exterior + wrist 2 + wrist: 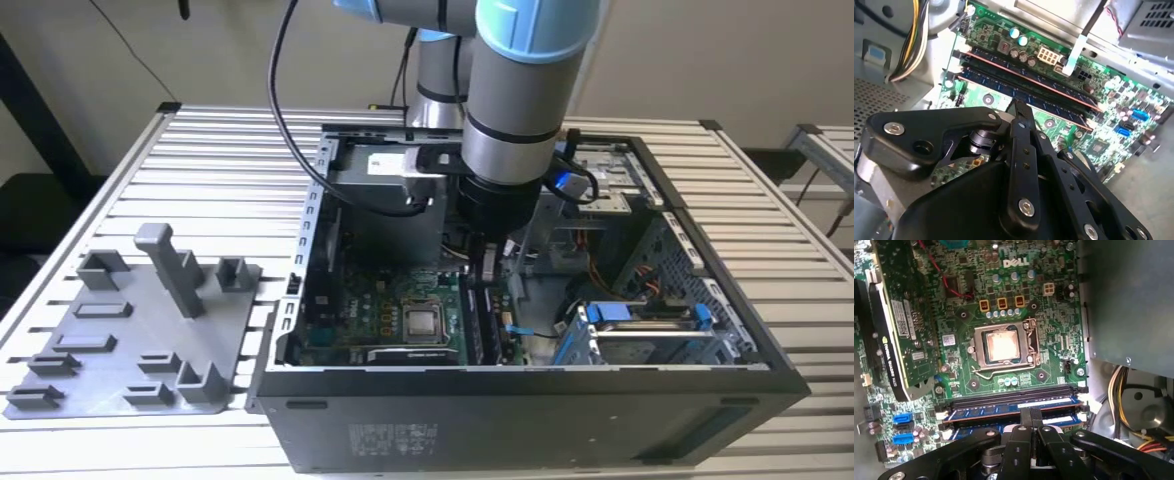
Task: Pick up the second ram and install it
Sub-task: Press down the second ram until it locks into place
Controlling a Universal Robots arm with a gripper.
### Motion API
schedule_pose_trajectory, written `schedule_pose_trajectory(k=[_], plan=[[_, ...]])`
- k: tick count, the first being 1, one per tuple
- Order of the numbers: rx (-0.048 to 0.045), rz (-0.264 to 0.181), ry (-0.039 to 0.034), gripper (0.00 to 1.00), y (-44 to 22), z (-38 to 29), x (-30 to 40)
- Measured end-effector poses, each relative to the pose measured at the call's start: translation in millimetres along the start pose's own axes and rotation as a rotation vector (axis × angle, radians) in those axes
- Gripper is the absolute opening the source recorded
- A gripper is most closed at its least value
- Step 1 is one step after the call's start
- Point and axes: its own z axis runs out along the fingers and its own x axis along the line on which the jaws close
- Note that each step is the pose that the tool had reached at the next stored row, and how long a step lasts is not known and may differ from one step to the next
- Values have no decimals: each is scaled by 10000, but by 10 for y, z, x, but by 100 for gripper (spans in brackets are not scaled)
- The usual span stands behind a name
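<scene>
Two black fingers (1030,426) of the gripper (486,262) stand pressed together on the top edge of the second ram (1014,410), which sits upright in a slot directly under them. That slot lies on the motherboard (1049,315) beside the processor socket (1002,346), inside the open computer case (534,420). On the exterior view's left, a grey fixture plate (134,340) rests on the slatted table (214,170).

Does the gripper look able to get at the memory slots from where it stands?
Probably yes. The gripper sits right at the memory slots, inside the open computer case, with nothing between them in both wrist views.
</scene>
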Motion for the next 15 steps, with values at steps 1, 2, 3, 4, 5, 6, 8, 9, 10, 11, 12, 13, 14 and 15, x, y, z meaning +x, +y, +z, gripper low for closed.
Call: schedule_pose_trajectory(k=[1,2,3,4,5,6,8,9,10,11,12,13,14,15], plan=[[-3,-120,-3,11,0,0,0],[-7,-244,-6,11,0,0,0],[-11,-366,-9,11,0,0,0],[-14,-461,-13,11,0,0,0],[-14,-470,-13,11,0,0,0],[-14,-472,-13,11,0,0,0],[-15,-476,-13,11,0,0,0],[-15,-478,-13,11,0,0,0],[-15,-478,-13,11,0,0,0],[-14,-478,-15,11,0,4,1],[-14,-481,-17,11,0,9,1],[-15,-486,-15,11,0,15,1],[-15,-494,-13,11,0,26,1],[-16,-510,-14,11,1,39,2]])
